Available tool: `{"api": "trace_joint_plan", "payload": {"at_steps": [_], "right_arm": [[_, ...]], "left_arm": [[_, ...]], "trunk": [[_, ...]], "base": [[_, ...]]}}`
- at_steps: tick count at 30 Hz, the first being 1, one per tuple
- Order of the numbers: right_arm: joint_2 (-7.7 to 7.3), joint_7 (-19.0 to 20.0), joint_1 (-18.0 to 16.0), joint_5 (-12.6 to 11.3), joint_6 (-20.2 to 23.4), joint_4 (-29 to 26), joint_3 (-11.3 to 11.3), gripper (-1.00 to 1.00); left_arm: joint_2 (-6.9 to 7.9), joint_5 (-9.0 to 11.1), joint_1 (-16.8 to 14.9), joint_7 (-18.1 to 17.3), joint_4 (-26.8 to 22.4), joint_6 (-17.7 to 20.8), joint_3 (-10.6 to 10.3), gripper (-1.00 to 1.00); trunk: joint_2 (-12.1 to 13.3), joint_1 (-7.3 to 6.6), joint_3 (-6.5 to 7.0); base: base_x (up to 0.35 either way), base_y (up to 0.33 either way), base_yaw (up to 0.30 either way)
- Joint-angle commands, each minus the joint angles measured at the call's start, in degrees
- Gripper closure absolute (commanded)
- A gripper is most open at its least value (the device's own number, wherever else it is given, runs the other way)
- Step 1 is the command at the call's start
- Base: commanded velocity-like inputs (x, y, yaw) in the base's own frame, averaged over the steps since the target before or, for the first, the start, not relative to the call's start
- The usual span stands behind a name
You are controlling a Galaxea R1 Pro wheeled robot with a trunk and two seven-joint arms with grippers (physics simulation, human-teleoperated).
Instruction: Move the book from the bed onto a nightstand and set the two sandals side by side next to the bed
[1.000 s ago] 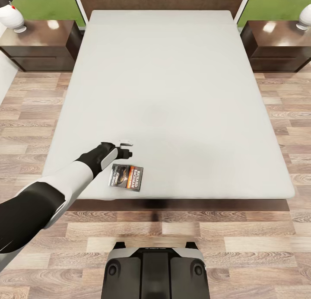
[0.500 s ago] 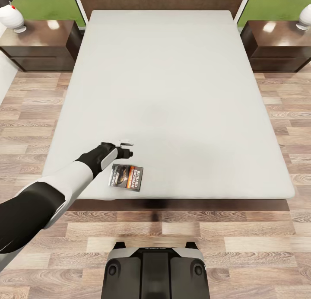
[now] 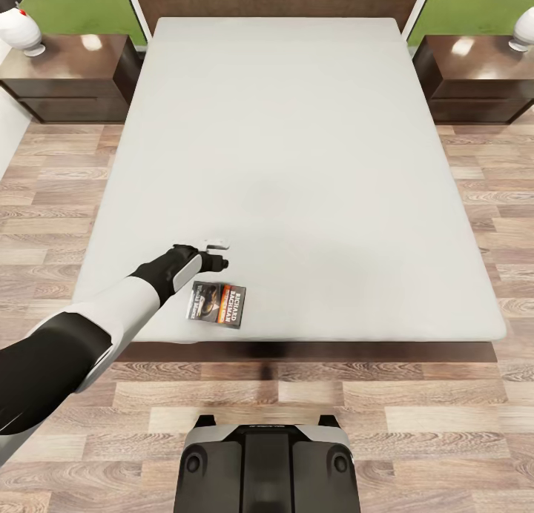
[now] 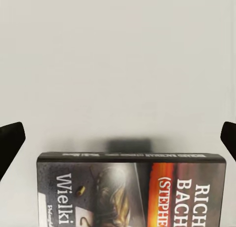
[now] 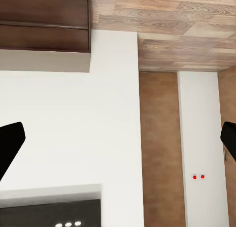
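Seen from the head camera, your left arm (image 3: 111, 305) reaches forward over the near left corner of the bed (image 3: 311, 150), a plain light-grey mattress on a dark wooden frame. The left jaws (image 3: 216, 252) hang above the mattress, just beyond the book (image 3: 216, 304) and apart from it. The book lies flat on the mattress close to the foot edge, its dark cover with an orange band facing up.

In the left wrist view the book (image 4: 132, 190) lies directly ahead, its spine edge turned towards the camera and white lettering showing on the cover. The two dark fingertips (image 4: 10, 143) sit at opposite edges of that view, so your left jaws stand wide apart and hold nothing; bare mattress (image 4: 118, 64) lies between them.

A dark brown nightstand (image 3: 67, 79) flanks the head of the bed on the left, and a second nightstand (image 3: 475, 79) stands on the right. Each carries a white lamp base (image 3: 22, 27) near its outer corner. Wood-plank floor (image 3: 415, 416) surrounds the bed, and the robot's dark base (image 3: 267, 461) stands at the foot.

In the right wrist view your right jaws (image 5: 118, 143) are likewise spread wide and empty, with one fingertip (image 5: 11, 141) at each side. Beyond them are a white wall panel (image 5: 73, 133), a dark wooden cabinet (image 5: 44, 22) and plank flooring (image 5: 187, 25).
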Motion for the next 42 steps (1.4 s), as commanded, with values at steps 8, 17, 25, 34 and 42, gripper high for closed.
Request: {"api": "trace_joint_plan", "payload": {"at_steps": [8, 17, 25, 34, 42], "right_arm": [[-0.04, -0.2, -0.05, 0.57, 0.07, 0.17, -0.48, -1.0], [-0.11, -0.2, -0.05, 0.58, 0.07, 0.17, -0.48, -1.0], [-0.13, -0.2, -0.05, 0.58, 0.07, 0.17, -0.48, -1.0], [-0.1, -0.2, -0.05, 0.58, 0.07, 0.17, -0.48, -1.0], [-0.12, -0.2, -0.05, 0.58, 0.07, 0.17, -0.48, -1.0]], "left_arm": [[0.03, 0.61, -0.03, 0.36, -0.1, 0.13, -0.39, -1.0], [0.0, 0.61, -0.03, 0.32, -0.11, -0.28, -0.39, -1.0], [0.0, 0.61, -0.02, 0.33, -0.1, -0.39, -0.39, -1.0], [0.06, 0.61, 0.04, 0.34, -0.1, -0.45, -0.39, -1.0], [0.01, 0.61, 0.06, 0.33, -0.12, -0.61, -0.41, -1.0]], "trunk": [[-0.08, 0.03, -0.06], [-0.08, 0.03, -0.06], [-2.49, 1.35, -1.13], [-4.5, 2.45, -2.03], [-6.5, 3.55, -2.93]], "base": [[0.0, 0.0, 0.0], [0.0, 0.0, 0.0], [0.0, 0.0, 0.0], [0.0, 0.0, 0.0], [0.0, 0.0, 0.0]]}}
